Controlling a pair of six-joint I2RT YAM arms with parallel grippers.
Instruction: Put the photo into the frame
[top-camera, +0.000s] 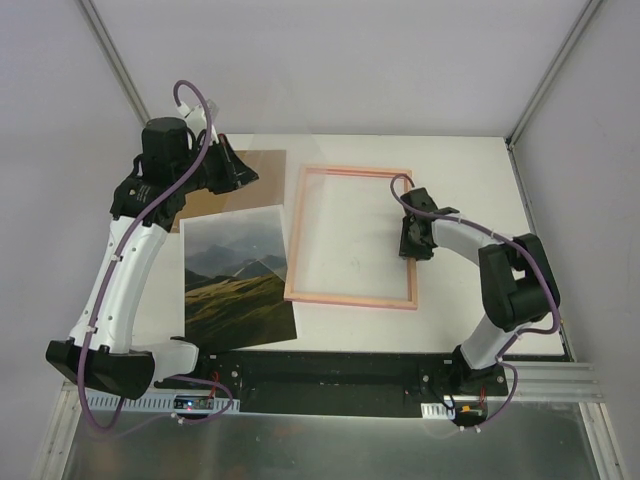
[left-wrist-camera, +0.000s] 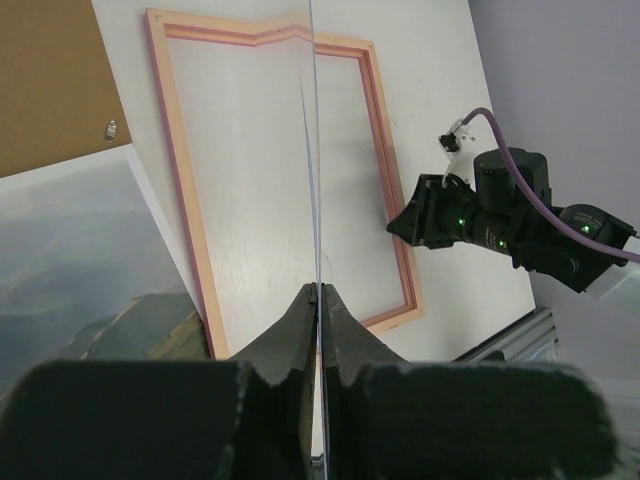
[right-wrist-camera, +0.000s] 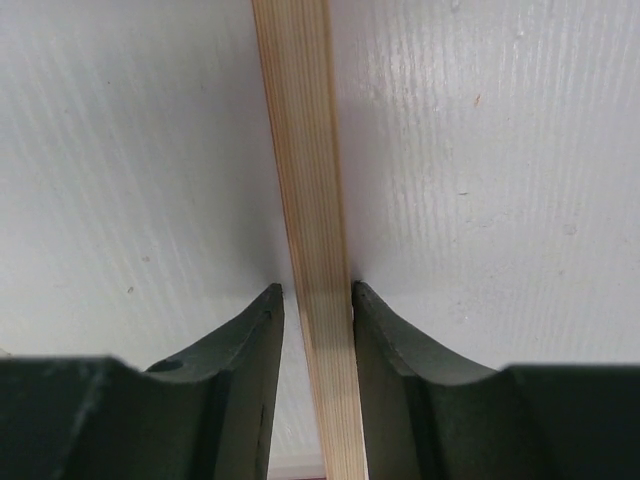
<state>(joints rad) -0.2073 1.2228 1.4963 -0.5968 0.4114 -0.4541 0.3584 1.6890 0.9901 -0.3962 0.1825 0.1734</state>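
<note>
The left gripper (left-wrist-camera: 318, 295) had its fingers (left-wrist-camera: 290, 330) pressed flat together on the lower edge of a clear pane (left-wrist-camera: 313, 150). It held the pane upright and edge-on to the wrist camera, so the salmon border behind looked kinked through it. The right gripper (right-wrist-camera: 317, 295) stood astride the right-hand rail of the frame (right-wrist-camera: 305, 150). One finger seemed to touch the wood and a thin dark sliver showed at the other, so we could not tell whether the jaws had bitten yet. Moving outward, the frame lay flat on the white table (top-camera: 470, 200), with only bare table showing inside its border. The photo (top-camera: 237, 275) lay face up just left of the frame's left rail, outside it. Its top edge overlapped the brown cardboard backing board (top-camera: 262, 170), and whether its right edge touched the rail we could not say. We judged the task to be at an early stage, with the frame opened, its glazing lifted clear, and the right arm taking hold of the rail to steady it. The photo itself had not been picked up. Both grippers were occupied, so the next move called for putting the pane down first — gently, since it is thin and held by one edge. A freed gripper would then have to work a finger under an edge of the flat, glossy print, carry it across and lay it square inside the border — all without the frame sliding.
</note>
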